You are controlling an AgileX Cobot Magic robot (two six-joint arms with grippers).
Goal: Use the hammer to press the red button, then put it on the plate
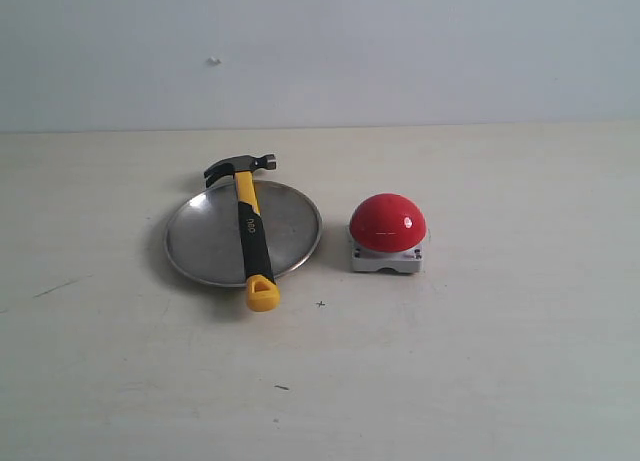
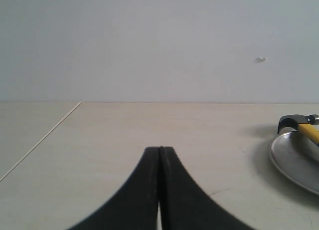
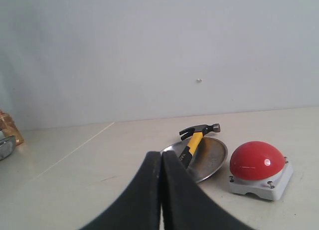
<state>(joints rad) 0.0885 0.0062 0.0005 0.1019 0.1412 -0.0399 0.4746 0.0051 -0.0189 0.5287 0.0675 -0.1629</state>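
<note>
Looked basically done, with the hammer point(image 1: 249, 239) lying across the plate point(image 1: 200, 243), well ahead of the left gripper point(image 2: 160, 155) and right gripper point(image 3: 161, 157), fingers pressed together, empty. Couldn't confirm any press of the red button point(image 1: 387, 221).

The exterior view looks slightly down across the surface point(image 1: 450, 381) to the wall point(image 1: 400, 51). The wrist views sit low behind the left claw point(image 2: 160, 150) and right claw point(image 3: 161, 153), facing that wall. All three share the plate point(image 1: 200, 243) and hammer point(image 1: 247, 226).
</note>
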